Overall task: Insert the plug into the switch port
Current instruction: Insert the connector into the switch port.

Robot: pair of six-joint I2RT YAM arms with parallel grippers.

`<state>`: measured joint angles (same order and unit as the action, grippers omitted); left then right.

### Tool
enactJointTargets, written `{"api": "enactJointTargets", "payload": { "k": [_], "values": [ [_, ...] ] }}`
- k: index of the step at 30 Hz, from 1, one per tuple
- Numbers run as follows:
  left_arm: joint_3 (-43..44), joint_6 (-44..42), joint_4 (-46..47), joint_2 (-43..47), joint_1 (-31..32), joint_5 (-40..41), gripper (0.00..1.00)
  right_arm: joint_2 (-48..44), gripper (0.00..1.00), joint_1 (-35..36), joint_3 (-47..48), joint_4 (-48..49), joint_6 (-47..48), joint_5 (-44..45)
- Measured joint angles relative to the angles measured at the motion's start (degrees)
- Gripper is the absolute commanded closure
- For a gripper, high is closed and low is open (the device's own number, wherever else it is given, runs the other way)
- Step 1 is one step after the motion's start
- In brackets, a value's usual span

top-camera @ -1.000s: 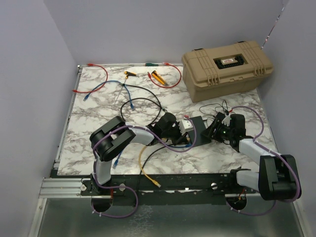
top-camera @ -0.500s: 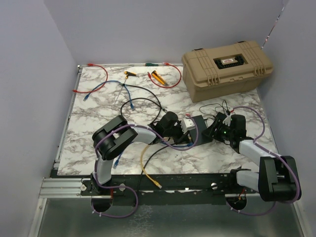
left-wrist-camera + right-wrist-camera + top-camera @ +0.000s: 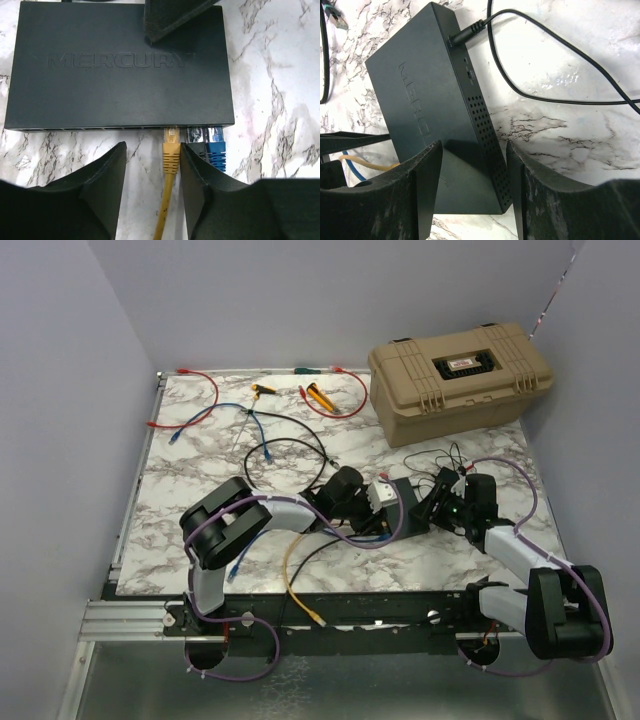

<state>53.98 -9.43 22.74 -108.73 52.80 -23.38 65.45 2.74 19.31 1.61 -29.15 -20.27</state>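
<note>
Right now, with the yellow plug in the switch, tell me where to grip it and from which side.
Take the ribbed yellow boot just outside the switch, pinching its left and right sides. Come from the cable side, in line with the yellow cable, where the open left gripper sits. The blue plug stands close on its right, so that finger likely has little room.

Marble-patterned table [image 3: 190, 480]. Tan case [image 3: 460, 370] at far right corner. Left of tan case: red cables [image 3: 212, 385], two orange-handled tools [image 3: 320, 397], blue cable [image 3: 205, 418], black cable loops [image 3: 290, 445]. Near side of tan case: switch [image 3: 120, 75] lying flat, black power cord [image 3: 560, 97], yellow cable [image 3: 290, 575] trailing past table's near edge.
</note>
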Motion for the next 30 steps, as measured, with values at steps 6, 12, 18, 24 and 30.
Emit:
{"api": "enactJointTargets", "payload": {
  "k": [6, 12, 18, 24, 30],
  "values": [
    [2.8, -2.6, -7.5, 0.6, -0.4, 0.0, 0.51, 0.0, 0.41, 0.2, 0.0, 0.0, 0.0, 0.3],
    [6.1, -4.2, -14.8, 0.6, -1.1, -0.2, 0.51, 0.7, 0.42, 0.2, 0.3, 0.0, 0.1, 0.3],
    [9.8, -5.7, -22.8, 0.6, -1.1, 2.6, 0.45, 3.0, 0.46, 0.2, 1.6, 0.2, 0.3, -0.2],
    [12.0, -5.0, -26.7, 0.6, -1.1, 3.7, 0.37, 4.7, 0.54, 0.2, 2.5, 0.2, 0.6, -0.6],
    [13.5, -1.9, -28.4, 0.2, -1.4, 3.9, 0.39, 5.2, 0.54, 0.3, 2.6, 0.2, 0.7, -1.2]
  ]
}}
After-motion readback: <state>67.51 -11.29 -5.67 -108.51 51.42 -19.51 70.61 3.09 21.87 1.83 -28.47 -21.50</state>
